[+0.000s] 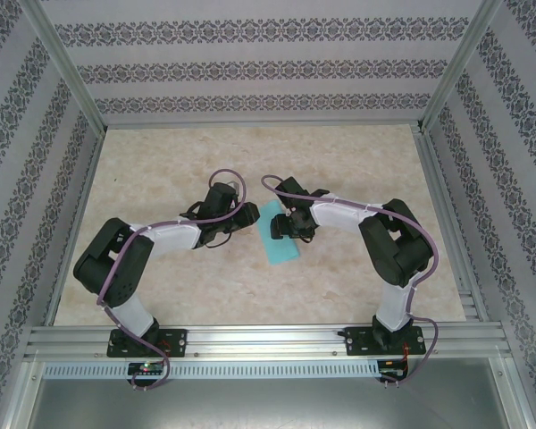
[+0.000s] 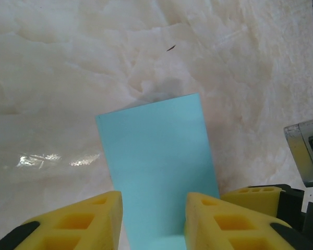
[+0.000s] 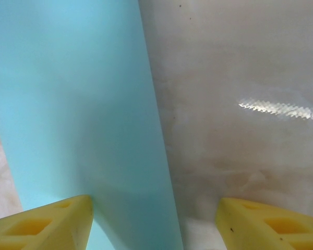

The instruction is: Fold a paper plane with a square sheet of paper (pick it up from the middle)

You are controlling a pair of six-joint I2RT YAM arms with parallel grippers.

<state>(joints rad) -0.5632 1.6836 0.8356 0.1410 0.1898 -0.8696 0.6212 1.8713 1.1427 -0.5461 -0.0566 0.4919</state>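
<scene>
The square sheet of paper (image 1: 280, 246) lies on the table between the two arms as a narrow turquoise rectangle, seemingly folded in half. My left gripper (image 1: 253, 217) hovers low at its left side. In the left wrist view the yellow fingers (image 2: 101, 219) stand apart, and the paper (image 2: 159, 156) runs under the gap of the left gripper (image 2: 154, 200). My right gripper (image 1: 284, 228) is over the paper's far part. In the right wrist view the right gripper (image 3: 154, 205) is partly open, its left finger (image 3: 52, 224) over the paper (image 3: 78, 104), whose long edge passes between the fingers.
The marble-patterned tabletop (image 1: 339, 161) is ringed by an aluminium frame (image 1: 250, 340) and patterned walls. Both arm bases are bolted at the near edge. There is bare table behind and in front of the paper.
</scene>
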